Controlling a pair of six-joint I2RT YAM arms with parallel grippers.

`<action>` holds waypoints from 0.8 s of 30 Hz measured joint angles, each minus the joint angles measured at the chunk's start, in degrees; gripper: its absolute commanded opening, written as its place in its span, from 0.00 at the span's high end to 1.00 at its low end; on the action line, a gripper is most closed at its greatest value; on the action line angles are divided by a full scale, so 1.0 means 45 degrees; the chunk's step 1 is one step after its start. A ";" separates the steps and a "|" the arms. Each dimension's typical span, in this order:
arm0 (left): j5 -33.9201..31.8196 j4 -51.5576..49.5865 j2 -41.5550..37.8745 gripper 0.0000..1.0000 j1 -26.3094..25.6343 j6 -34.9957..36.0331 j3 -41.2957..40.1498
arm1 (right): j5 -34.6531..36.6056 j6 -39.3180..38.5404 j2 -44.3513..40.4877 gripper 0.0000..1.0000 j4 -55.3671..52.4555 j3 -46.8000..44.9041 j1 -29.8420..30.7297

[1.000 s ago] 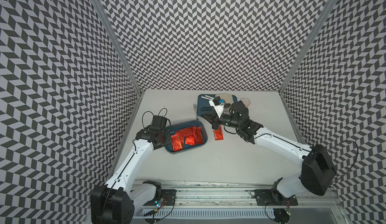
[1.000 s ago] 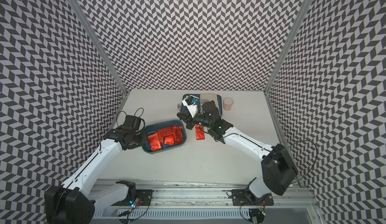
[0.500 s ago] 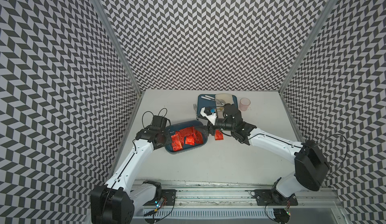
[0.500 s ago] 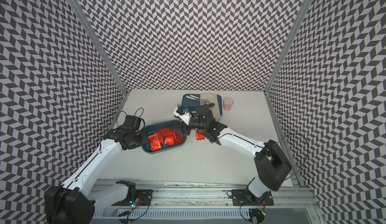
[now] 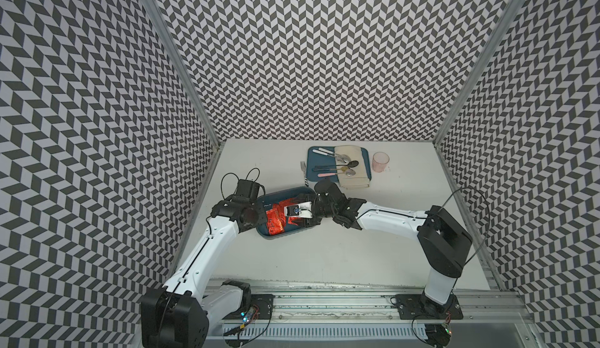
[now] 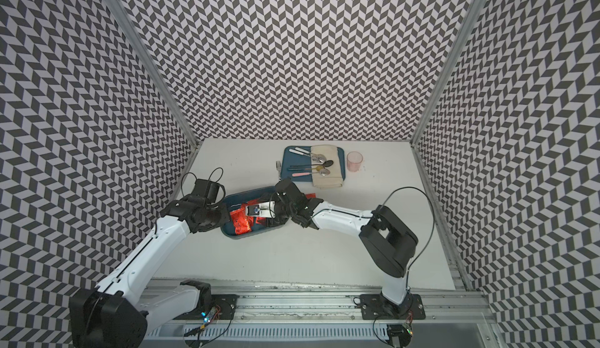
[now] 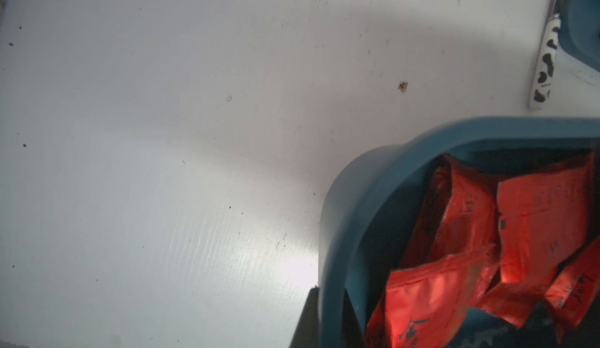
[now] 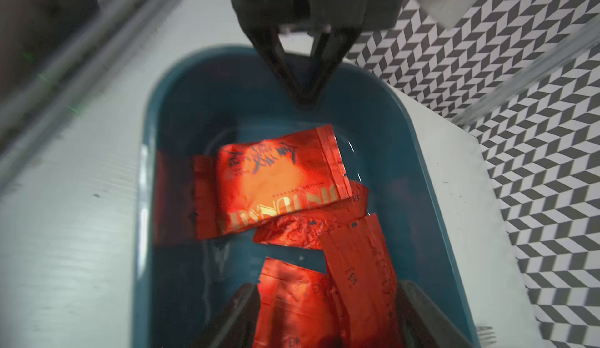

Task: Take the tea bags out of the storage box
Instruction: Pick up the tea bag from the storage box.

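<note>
The dark teal storage box (image 5: 285,236) (image 6: 246,235) sits left of the table's middle with several red-orange tea bags (image 5: 276,221) (image 6: 242,223) (image 8: 279,180) loosely piled inside. My left gripper (image 5: 257,214) (image 7: 328,310) is shut on the box's left end wall (image 7: 350,200), one finger on each side; the right wrist view shows it too (image 8: 303,99). My right gripper (image 5: 292,226) (image 8: 328,297) hangs open over the box's right half, with tea bags showing between its spread fingers (image 8: 240,314). One tea bag (image 6: 310,195) lies on the table just right of the box, mostly hidden behind the right arm.
A flatter teal tray (image 5: 311,167) with cutlery and a beige cloth stands at the back. A pink cup (image 5: 380,162) is to its right. A fork with a cow-pattern handle (image 5: 303,171) (image 7: 547,67) lies beside its left edge. Patterned walls enclose three sides.
My right gripper opened and swung left over the box. The left gripper kept its hold on the box wall.
</note>
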 measured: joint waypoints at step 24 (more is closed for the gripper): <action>-0.0010 0.0005 0.0000 1.00 -0.0010 -0.0005 0.0000 | 0.2730 -0.0729 0.1608 0.93 0.0015 0.1302 0.0403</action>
